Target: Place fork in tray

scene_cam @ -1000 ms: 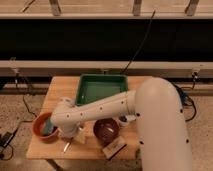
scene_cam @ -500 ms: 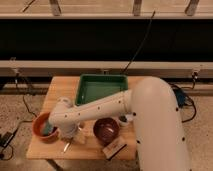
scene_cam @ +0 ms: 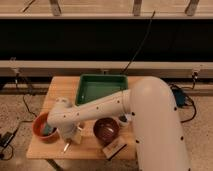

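Observation:
The green tray (scene_cam: 101,88) sits at the back middle of the wooden table (scene_cam: 61,90). My gripper (scene_cam: 70,136) points down over the table's front left, between the orange bowl (scene_cam: 40,131) and the brown bowl (scene_cam: 106,130). A slim pale piece, likely the fork (scene_cam: 65,146), pokes out just below the gripper, near the table's front edge. I cannot tell whether it is held or lying on the wood. My white arm (scene_cam: 150,115) reaches in from the right and hides the table's right side.
The orange bowl holds something bluish. A flat white and dark item (scene_cam: 114,148) lies at the front edge below the brown bowl. A dark wall with rails runs behind the table. Cables lie on the floor at both sides.
The gripper has stayed over the front left of the table, with only a slight shift of the arm. The pale piece is still below it.

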Motion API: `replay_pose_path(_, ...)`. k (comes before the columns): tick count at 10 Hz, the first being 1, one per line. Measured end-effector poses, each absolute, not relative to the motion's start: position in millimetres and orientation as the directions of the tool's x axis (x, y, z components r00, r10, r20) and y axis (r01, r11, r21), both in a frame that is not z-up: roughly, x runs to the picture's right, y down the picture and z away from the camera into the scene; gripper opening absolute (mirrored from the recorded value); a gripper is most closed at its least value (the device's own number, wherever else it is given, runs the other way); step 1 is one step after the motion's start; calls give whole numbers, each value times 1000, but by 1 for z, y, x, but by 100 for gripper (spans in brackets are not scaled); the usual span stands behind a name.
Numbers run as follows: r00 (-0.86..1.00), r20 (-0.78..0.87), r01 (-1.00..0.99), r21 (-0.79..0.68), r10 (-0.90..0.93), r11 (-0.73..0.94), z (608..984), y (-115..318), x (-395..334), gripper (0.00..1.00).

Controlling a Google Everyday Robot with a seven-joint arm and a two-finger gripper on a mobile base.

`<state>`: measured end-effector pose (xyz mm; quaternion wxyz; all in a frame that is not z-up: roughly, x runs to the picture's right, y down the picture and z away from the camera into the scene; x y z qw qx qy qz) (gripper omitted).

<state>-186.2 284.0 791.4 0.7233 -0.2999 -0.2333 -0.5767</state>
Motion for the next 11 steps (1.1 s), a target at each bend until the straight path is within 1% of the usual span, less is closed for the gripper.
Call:
replay_pose_path(1, 227, 682, 974, -164, -695, 158, 791, 282, -186, 5)
replay_pose_path(2, 225, 680, 974, -160, -698, 158, 791, 281, -186, 1)
replay_pose_path(7, 222, 675, 975, -149, -703, 164, 788, 280, -189, 0)
replay_pose_path(11, 252, 663, 968, -164, -705, 191, 782, 268, -180, 0)
